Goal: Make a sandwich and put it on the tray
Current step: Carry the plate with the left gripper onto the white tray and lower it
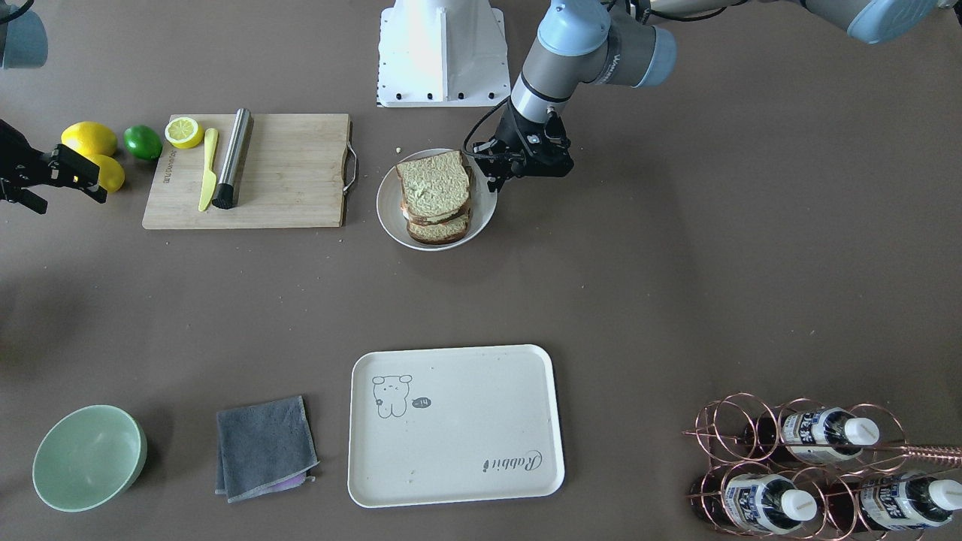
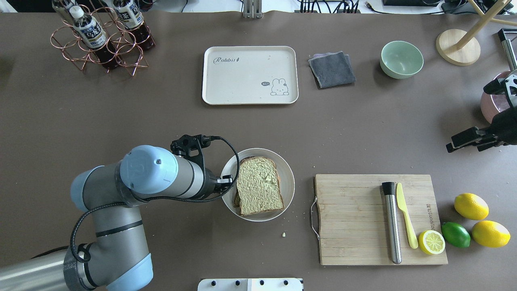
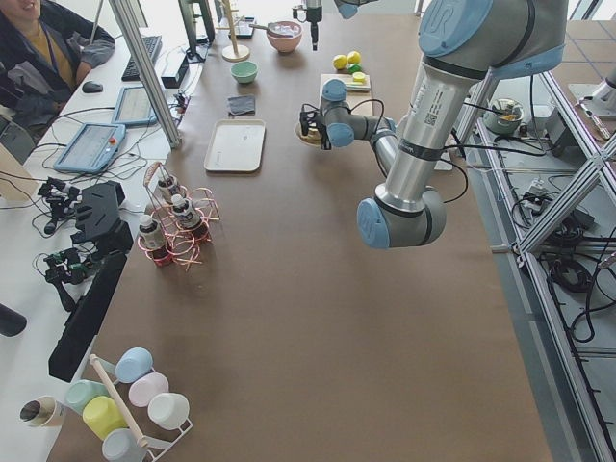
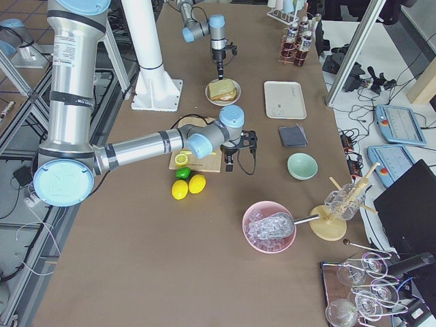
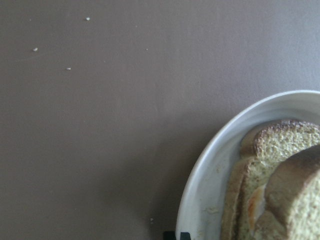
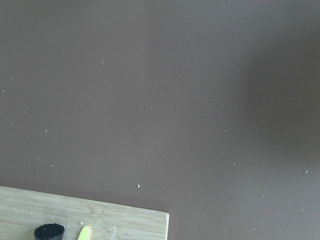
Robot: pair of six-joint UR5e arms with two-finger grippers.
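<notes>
Brown worktop (image 1: 676,285) carries a round white plate (image 1: 387,207), and the sandwich (image 1: 434,188) sits stacked on it. The left gripper (image 1: 497,180) hangs at the plate's rim; I cannot tell its opening. The right gripper (image 1: 68,201) hovers spread wide, well apart from the plate. The tray (image 1: 466,451) lies well apart from the plate.

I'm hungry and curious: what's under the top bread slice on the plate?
More bread slices stacked on the white plate, a pale sliver peeking between them. The top slice hides the rest.
</notes>
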